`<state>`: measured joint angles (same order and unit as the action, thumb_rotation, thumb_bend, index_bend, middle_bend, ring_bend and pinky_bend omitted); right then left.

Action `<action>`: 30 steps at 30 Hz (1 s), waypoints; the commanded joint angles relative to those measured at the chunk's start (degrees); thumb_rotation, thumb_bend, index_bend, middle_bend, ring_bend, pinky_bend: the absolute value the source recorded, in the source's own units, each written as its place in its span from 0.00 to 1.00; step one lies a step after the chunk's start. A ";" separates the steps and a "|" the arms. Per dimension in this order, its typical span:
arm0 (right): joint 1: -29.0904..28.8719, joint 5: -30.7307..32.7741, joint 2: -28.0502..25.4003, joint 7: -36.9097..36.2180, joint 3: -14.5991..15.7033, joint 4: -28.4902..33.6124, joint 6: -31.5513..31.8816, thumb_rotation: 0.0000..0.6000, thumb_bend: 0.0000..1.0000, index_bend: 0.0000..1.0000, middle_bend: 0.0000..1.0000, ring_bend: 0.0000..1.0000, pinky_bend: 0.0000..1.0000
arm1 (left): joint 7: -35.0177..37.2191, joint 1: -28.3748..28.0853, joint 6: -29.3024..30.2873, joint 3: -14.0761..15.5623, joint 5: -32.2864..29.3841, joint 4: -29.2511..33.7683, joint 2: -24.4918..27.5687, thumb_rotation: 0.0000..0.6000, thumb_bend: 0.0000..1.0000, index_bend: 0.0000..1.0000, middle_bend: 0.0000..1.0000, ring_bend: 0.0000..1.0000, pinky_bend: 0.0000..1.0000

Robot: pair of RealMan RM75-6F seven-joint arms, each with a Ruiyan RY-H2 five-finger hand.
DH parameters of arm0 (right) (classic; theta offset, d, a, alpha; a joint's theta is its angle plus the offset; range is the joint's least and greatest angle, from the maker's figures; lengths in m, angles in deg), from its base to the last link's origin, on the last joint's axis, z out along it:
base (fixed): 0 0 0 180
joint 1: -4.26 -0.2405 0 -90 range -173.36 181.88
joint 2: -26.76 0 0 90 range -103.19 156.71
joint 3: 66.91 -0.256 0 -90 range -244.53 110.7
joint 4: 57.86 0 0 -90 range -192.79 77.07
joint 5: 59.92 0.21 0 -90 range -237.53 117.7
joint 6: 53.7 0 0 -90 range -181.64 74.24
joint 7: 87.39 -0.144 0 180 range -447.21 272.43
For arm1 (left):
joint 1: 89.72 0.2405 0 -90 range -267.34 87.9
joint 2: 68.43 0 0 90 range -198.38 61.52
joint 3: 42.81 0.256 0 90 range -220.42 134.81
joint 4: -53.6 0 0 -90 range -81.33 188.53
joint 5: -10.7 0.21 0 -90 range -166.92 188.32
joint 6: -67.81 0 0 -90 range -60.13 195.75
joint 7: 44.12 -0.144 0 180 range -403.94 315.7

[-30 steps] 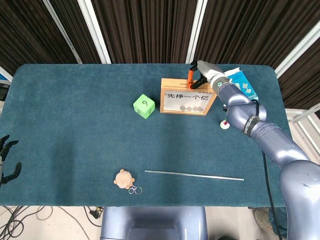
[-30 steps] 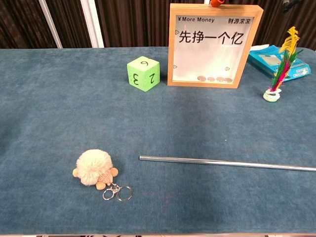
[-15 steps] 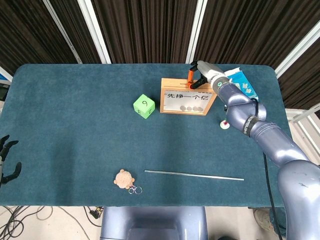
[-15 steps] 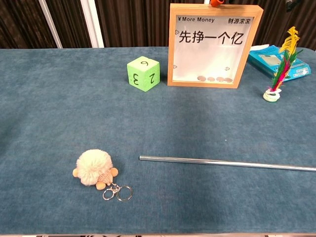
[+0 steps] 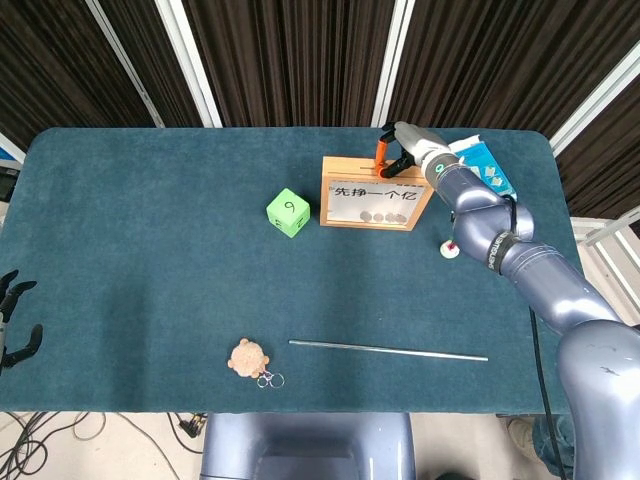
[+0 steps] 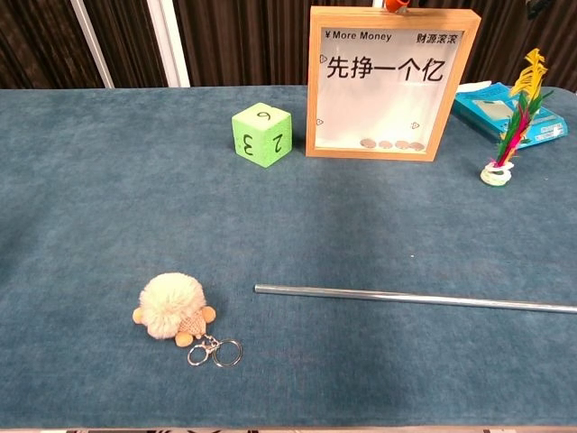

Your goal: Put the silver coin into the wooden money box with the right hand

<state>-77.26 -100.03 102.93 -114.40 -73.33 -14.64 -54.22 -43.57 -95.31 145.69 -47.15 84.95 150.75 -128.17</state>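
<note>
Almost nothing had moved since the earlier frames: the right hand stayed at the top edge of the wooden money box in the upper right of the head view, with at most a slight shift of the orange-tipped fingers at the top of the chest view. The fingers were curled over the box's upper edge; whether they pinched the silver coin could not be told, since no coin was visible in them. Several coins lay inside along the bottom of the box behind its clear front, and whether the task's coin was among them or in the fingers could not be made out.

By my reading, the step in hand was the drop at the top of the box. The next move called for either releasing over the opening or, if the coin was already in, lifting straight up and away.

The left hand hung at the far left edge of the head view, off the desk, fingers apart and empty. Room around the box was tight on the right, with a blue packet and a feathered shuttlecock near; a green die stood just left of it. The lower desk offered open room, apart from a metal rod and a fluffy keyring.
</note>
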 commanded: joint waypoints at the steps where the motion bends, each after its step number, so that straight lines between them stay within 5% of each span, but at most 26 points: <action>1: 0.00 -0.47 -0.07 -0.35 0.00 0.06 -0.03 1.00 0.49 0.57 0.08 0.00 0.00 | 0.01 -0.01 -0.02 -0.01 -0.02 0.01 0.01 1.00 0.44 0.19 0.01 0.00 0.15; 20: 0.97 -2.74 -1.45 -2.47 -1.38 2.06 2.25 1.00 0.49 0.52 0.08 0.00 0.00 | -0.05 -0.07 -0.25 0.00 -0.26 0.12 0.08 1.00 0.44 0.19 0.01 0.00 0.16; 25: 3.10 -3.79 -4.07 -0.92 -2.30 6.97 10.29 1.00 0.49 0.46 0.08 0.00 0.00 | -0.08 -0.01 -0.06 0.07 0.00 0.02 0.04 1.00 0.44 0.19 0.01 0.00 0.16; 30: 6.68 -4.46 -11.27 4.75 -0.61 20.60 22.47 1.00 0.49 0.40 0.07 0.00 0.00 | -0.39 -0.02 0.10 0.24 0.49 -0.16 -0.04 1.00 0.44 0.19 0.01 0.00 0.16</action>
<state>-73.60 -103.85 96.83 -113.97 -74.91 -3.32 -41.49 -43.93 -95.33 145.76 -46.93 85.41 150.62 -128.19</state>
